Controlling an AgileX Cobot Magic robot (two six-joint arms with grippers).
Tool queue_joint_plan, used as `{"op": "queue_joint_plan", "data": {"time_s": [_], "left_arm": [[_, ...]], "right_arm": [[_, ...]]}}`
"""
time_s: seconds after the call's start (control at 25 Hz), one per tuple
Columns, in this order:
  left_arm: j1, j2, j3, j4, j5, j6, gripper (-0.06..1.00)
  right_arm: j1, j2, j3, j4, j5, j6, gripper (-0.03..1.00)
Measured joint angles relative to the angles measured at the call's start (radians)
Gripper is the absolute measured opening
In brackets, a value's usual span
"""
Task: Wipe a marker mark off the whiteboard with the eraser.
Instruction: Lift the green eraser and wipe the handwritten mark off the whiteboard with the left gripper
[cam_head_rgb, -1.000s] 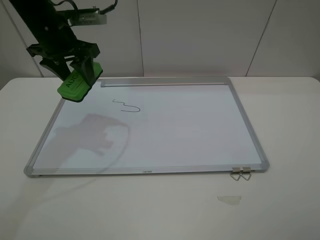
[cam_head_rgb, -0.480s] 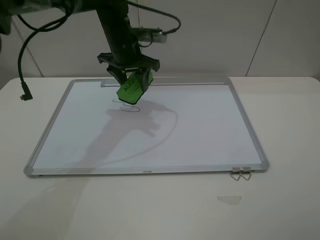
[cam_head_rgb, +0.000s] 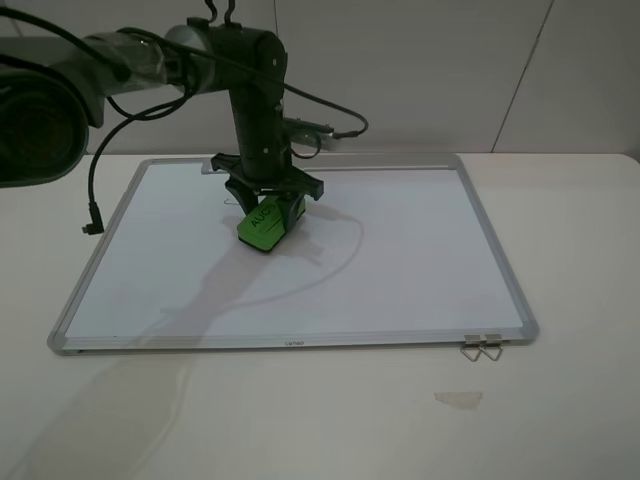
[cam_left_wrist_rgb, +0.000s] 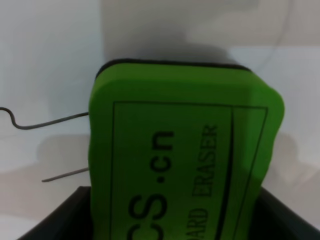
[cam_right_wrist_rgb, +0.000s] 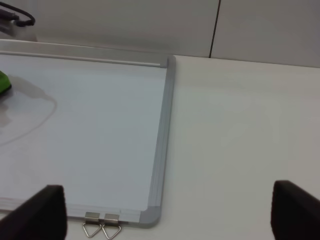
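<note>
On the whiteboard (cam_head_rgb: 400, 260), left of centre, the eraser (cam_head_rgb: 265, 224) over the marker mark (cam_left_wrist_rgb: 50, 121)

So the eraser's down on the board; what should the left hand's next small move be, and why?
Probably a short sweep toward the whiteboard's left edge in the high view. The left hand holds the eraser on it, over most of the marker mark; the left wrist view shows two thin strokes beside the eraser's edge.
</note>
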Motion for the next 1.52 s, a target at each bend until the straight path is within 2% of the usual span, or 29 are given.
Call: {"op": "queue_joint_plan", "data": {"time_s": [0.48,0.76,1.04,1.24,1.4,1.52], "left_arm": [[0.010,0.031,-0.007,-0.004,0.000,-0.002,0.60],[0.080,0.033,-0.007,-0.041,0.000,-0.011,0.60],[0.178,0.033,-0.012,0.057,0.000,-0.040,0.60],[0.225,0.033,-0.012,0.071,0.000,-0.053,0.60],[0.233,0.033,-0.012,0.049,0.000,-0.055,0.60],[0.234,0.037,-0.012,-0.006,0.000,-0.038,0.60]], "right_arm": [[0.000,0.000,0.000,0.000,0.000,0.000,0.82],[0.000,0.000,0.000,0.000,0.000,0.000,0.82],[0.000,0.000,0.000,0.000,0.000,0.000,0.82],[0.000,0.000,0.000,0.000,0.000,0.000,0.82],[0.000,0.000,0.000,0.000,0.000,0.000,0.82],[0.000,0.000,0.000,0.000,0.000,0.000,0.82]]}}
